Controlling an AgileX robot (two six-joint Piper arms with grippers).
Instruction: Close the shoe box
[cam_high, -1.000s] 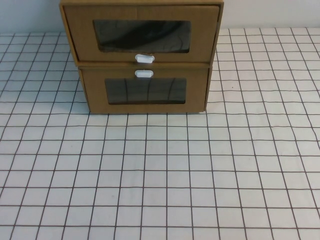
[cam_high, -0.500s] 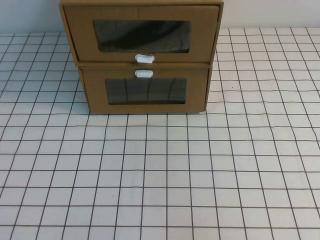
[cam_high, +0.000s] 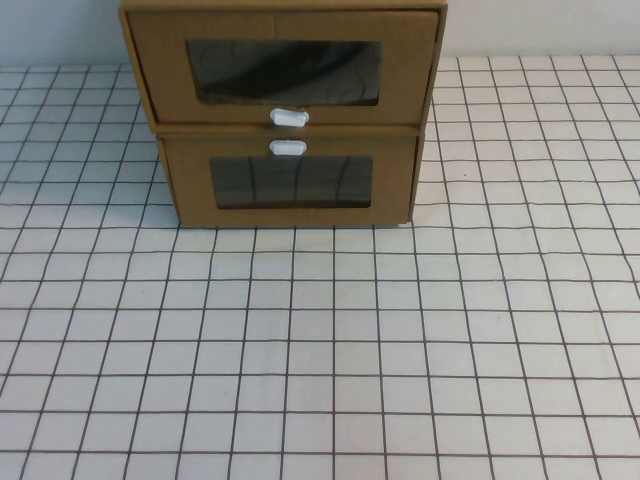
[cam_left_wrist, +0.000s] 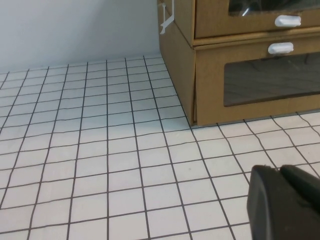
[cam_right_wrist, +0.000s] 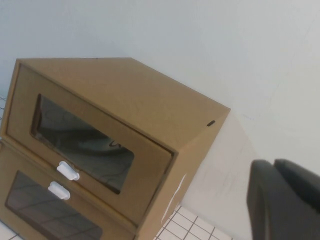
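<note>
Hovering left hand (cam_left_wrist: 285, 202), right hand (cam_right_wrist: 285, 197), grips unclear, shoe box (cam_high: 283, 65) untouched

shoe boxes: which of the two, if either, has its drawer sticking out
Neither: the upper shoe box, white tab below its window, has its drawer front shut flush, and so does the lower box.

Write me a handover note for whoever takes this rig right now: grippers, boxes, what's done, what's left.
Left gripper: low over the table, short of the boxes, holding nothing visible; finger state unclear.
Right gripper: raised beside the stack's top, nothing visibly held; finger state unclear.
Shoe box: top of the stack, white pull tab below its window, drawer front shut flush.
Done: no contact yet.
Left: nothing, the top drawer is already flush.
</note>
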